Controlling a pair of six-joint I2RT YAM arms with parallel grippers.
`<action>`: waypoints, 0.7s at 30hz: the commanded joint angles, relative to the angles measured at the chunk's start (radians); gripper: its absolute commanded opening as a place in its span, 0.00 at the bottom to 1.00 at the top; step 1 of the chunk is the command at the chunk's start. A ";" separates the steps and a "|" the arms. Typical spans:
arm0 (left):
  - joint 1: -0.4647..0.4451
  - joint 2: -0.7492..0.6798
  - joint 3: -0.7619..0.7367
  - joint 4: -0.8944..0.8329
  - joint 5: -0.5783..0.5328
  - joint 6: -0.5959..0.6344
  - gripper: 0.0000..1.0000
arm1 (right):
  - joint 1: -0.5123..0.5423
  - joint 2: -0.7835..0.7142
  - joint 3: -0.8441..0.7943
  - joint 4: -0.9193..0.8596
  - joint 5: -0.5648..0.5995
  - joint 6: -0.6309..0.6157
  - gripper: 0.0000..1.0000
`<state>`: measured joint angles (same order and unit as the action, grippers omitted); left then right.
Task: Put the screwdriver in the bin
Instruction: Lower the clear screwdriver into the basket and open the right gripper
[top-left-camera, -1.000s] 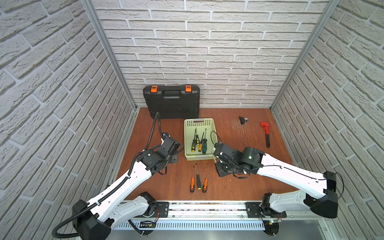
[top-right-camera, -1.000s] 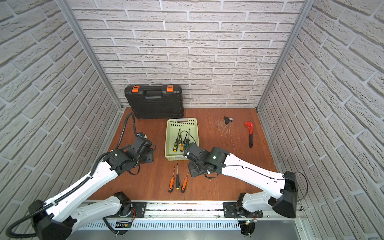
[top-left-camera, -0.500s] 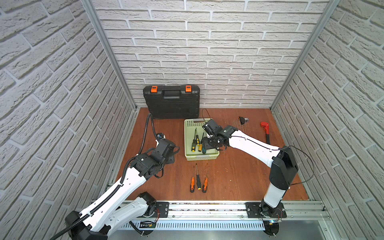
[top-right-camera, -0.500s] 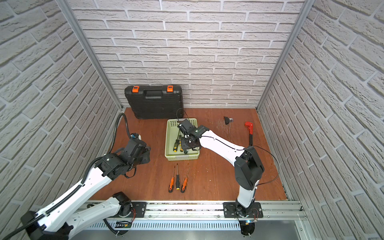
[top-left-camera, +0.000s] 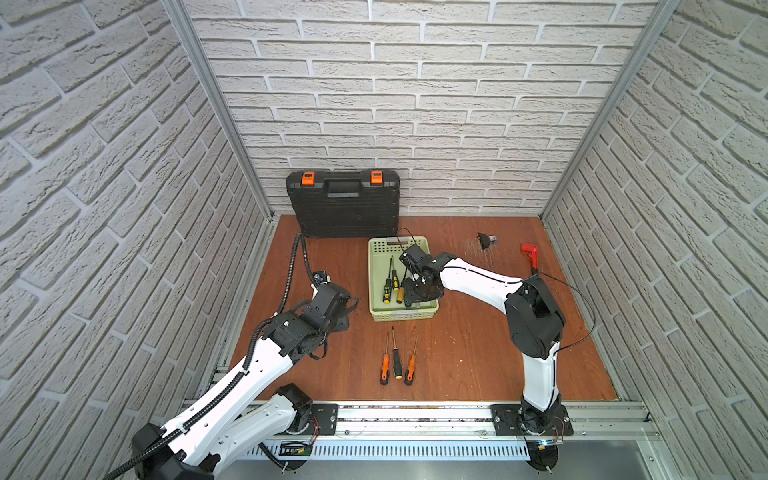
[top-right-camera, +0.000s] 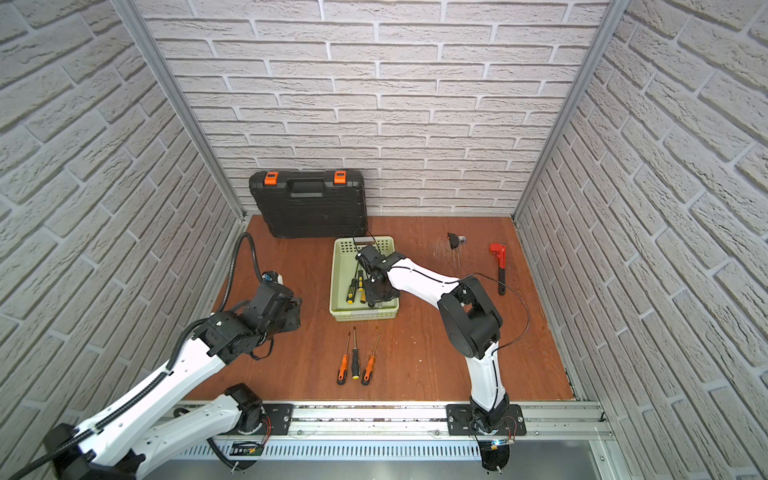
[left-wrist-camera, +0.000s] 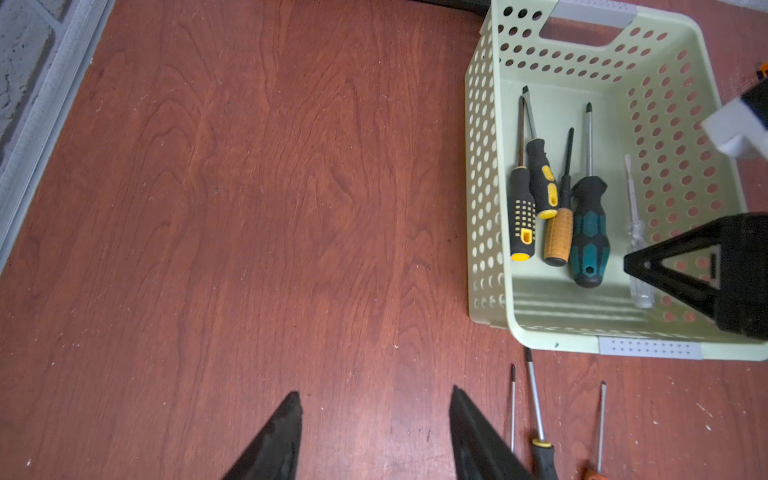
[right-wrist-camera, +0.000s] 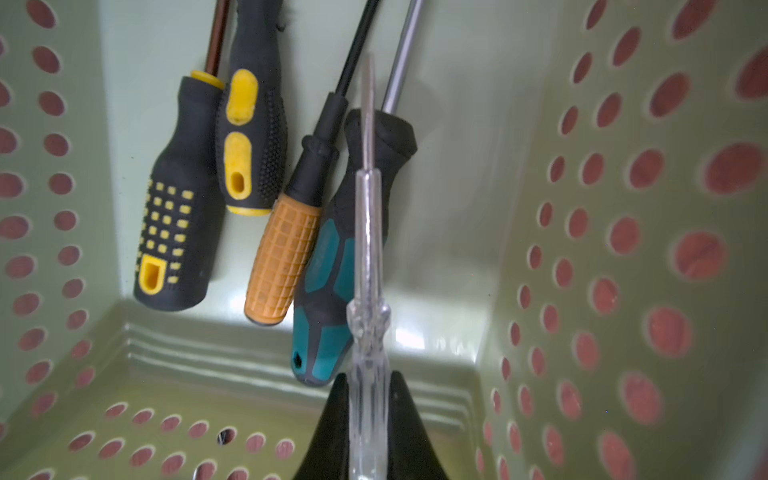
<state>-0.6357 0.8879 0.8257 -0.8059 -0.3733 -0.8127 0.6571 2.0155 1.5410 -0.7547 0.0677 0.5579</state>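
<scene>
While the right gripper (right-wrist-camera: 369, 378) was clamped on the clear-handled screwdriver (right-wrist-camera: 368, 249) inside the bin (top-left-camera: 403, 316) at frame centre, four other screwdrivers (right-wrist-camera: 266, 257) crowded the floor beside it. The left gripper (left-wrist-camera: 376, 415) had its jaws apart over the table (left-wrist-camera: 249, 208); three loose screwdrivers (top-left-camera: 397, 361) lay below the bin.

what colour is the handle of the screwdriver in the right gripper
Clear, see-through plastic. The screwdriver in the right gripper shows best in the right wrist view.

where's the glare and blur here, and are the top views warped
Right wrist view: glare patches on the bin floor; the clear screwdriver in the right hand looks soft. Left wrist view: table sharp, right arm blurred at the edge. Both top views: walls splay outward, wide-angle look.
</scene>
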 joint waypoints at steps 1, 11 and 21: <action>0.009 -0.011 -0.013 0.044 -0.004 -0.005 0.58 | -0.005 0.017 0.028 -0.008 0.025 0.003 0.07; 0.031 -0.004 -0.020 0.083 0.030 -0.002 0.60 | -0.013 0.055 0.026 -0.006 0.011 0.003 0.18; 0.033 -0.009 -0.013 0.062 0.074 -0.005 0.60 | -0.012 -0.023 0.047 -0.024 0.023 -0.022 0.33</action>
<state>-0.6102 0.8837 0.8154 -0.7498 -0.3252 -0.8131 0.6479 2.0548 1.5581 -0.7704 0.0780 0.5526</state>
